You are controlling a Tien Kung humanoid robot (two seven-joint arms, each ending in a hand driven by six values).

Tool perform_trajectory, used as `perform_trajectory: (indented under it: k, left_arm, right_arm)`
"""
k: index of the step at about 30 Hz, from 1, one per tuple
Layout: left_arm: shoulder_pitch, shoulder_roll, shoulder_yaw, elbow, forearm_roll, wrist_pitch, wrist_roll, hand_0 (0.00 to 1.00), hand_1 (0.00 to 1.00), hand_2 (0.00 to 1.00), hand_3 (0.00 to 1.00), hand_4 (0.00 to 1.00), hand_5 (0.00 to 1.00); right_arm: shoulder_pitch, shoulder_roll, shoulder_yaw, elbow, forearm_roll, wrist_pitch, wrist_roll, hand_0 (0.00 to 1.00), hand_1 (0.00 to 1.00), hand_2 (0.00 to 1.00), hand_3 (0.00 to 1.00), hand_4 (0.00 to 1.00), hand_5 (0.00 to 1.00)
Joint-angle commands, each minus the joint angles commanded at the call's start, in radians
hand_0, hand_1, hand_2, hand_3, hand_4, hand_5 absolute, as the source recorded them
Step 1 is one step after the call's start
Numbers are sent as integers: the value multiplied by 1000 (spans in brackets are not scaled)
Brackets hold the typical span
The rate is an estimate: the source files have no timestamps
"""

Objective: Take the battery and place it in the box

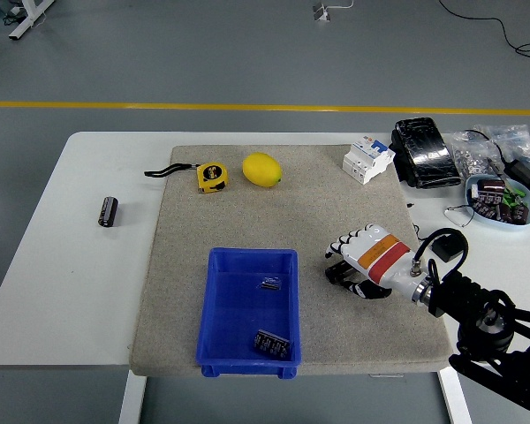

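Note:
A black cylindrical battery (109,211) lies on the bare white table at the left, off the mat. The blue box (226,311) stands at the mat's front centre with two small dark battery-like pieces inside, one toward its back right and one at its front right (272,343). My right hand (346,263), white with an orange and red band, hovers low over the mat just right of the box. Its fingers are loosely bent and hold nothing. The left arm is out of sight.
A yellow tape measure (211,176), a lemon (261,170) and a white circuit breaker (368,158) sit along the grey mat's (336,199) far side. A black pouch (425,152), bags of parts and a light blue dish (499,200) crowd the table's right end.

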Motion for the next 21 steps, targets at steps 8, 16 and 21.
perform_trajectory:
  k: [8,16,21]
  left_arm:
    - [-3,0,4,-1,-4,-3,-3,688,672,715,623,642,653]
    - [-1,-1,3,-2,-3,-4,-3,688,671,715,622,642,653]
    - [1,-1,1,-2,0,-5,-2,688,671,715,622,642,653]
  right_arm:
    - [-2,3,-10,-19,17,1,6,316,482,543,557,798,149]
    - [-4,4,-14,-12,18,-13,6,297,468,523,531,758,134]
    - [-4,5,-13,-6,18,-18,3,297,468,523,531,758,134]
